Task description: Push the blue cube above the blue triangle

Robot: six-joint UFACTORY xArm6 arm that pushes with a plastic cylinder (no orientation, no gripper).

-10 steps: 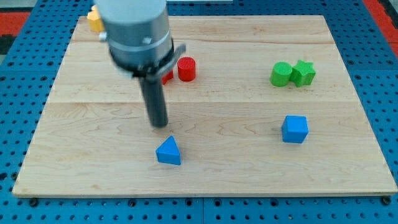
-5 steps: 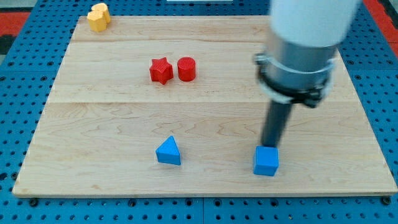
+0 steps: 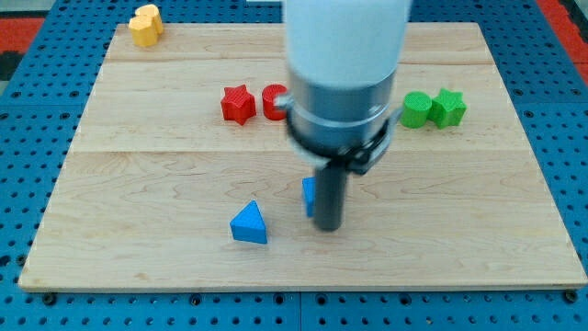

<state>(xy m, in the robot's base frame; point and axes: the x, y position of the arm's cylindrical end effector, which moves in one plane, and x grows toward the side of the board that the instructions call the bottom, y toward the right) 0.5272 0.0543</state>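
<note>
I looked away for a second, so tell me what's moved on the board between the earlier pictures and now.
The blue cube has travelled from the view's right toward the left and now sits just right of and slightly above the blue triangle, mostly hidden behind the rod. My tip swung right, then back left, ending against the cube's right side. The triangle, red star, red cylinder and yellow blocks stayed put.

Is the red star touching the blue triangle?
No, the red star sits well toward the view's top, apart from the blue triangle, with bare wooden board between them.
</note>
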